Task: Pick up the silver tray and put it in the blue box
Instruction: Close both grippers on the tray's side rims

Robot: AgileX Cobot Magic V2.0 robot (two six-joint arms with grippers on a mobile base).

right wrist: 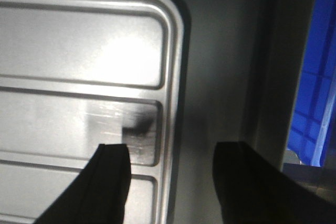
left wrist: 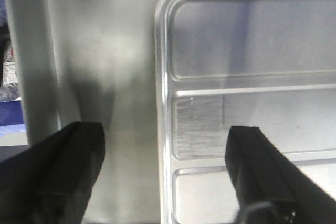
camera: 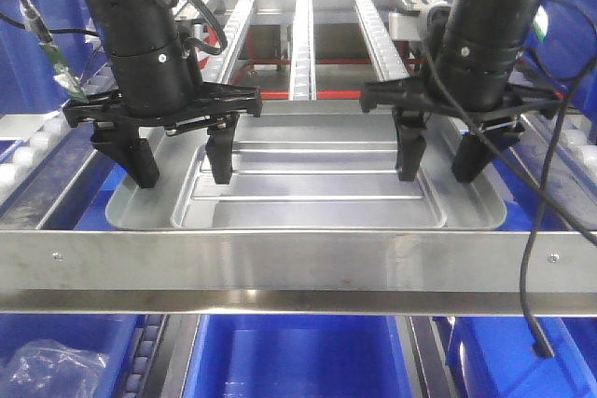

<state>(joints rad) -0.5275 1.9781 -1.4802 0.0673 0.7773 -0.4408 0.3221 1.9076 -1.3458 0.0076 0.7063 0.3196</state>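
The silver tray [camera: 317, 188] lies flat on the rack, its recessed centre panel and two long ridges in view. My left gripper [camera: 179, 163] hangs open over the tray's left end, one finger above the outer flange, the other above the centre panel. The left wrist view shows the tray [left wrist: 252, 40] with the panel's edge running between the spread fingers of that gripper [left wrist: 165, 177]. My right gripper [camera: 440, 157] is open over the right end in the same way; in the right wrist view it [right wrist: 181, 182] straddles the panel edge of the tray [right wrist: 79, 45]. Neither gripper holds anything. The blue box [camera: 298, 356] sits below the rack.
A steel rack rail [camera: 298, 263] crosses in front of the tray. Roller tracks [camera: 303, 44] run away behind it. More blue crates stand at the far left [camera: 37, 34] and right [camera: 569, 34]. A clear plastic bag [camera: 56, 365] lies at the lower left.
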